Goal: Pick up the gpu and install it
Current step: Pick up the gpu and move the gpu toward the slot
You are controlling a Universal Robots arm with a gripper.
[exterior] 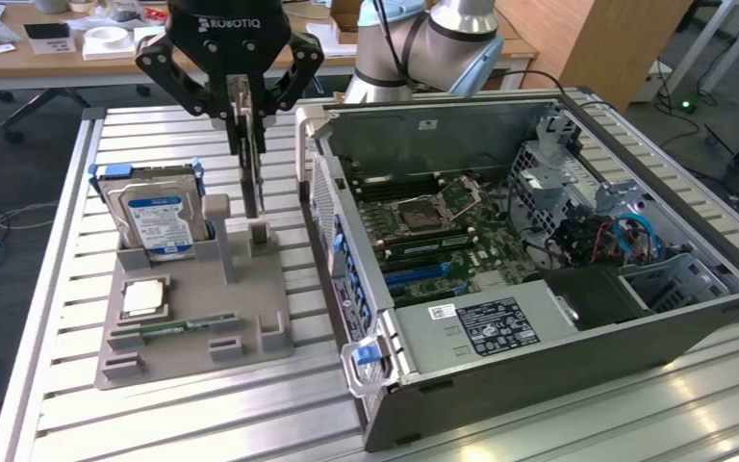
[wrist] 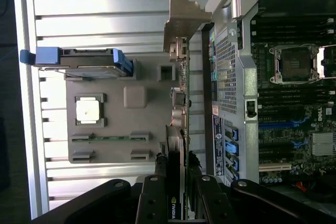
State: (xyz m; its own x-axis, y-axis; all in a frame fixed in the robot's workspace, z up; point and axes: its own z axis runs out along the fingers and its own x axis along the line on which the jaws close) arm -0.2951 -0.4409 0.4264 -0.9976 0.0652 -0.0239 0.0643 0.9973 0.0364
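On the exterior view's left, a grey tray (exterior: pixel 257 339) sits on the slatted table. A hard drive (exterior: pixel 162 223) stands upright at the tray's 12 o'clock end; its blue-and-white label is too small to read. A processor (exterior: pixel 145 296) lies flat near the middle, and a RAM stick (exterior: pixel 180 328) lies toward 6 o'clock.

Next comes the gripper (exterior: pixel 249 114), marked ROBOTIQ, its fingers (wrist: pixel 155 198) pinched on the gpu (exterior: pixel 253 164). The card hangs straight down from the grip, at 6 o'clock, with its long axis level and its thin edge toward the camera. It is held in the air, clear of the tray's slotted post (exterior: pixel 257 239). In the wrist view the card runs edge-on away from the fingers, with an NVIDIA logo near the grip and the silver bracket at the far end.

The open computer case (exterior: pixel 537 385) lies close beside the tray, at 3 o'clock from the card. Its motherboard (exterior: pixel 437 223) faces up, and the blue slots (exterior: pixel 411 276) sit at about 4 o'clock from the gpu. White lettering on the board may read DELL.
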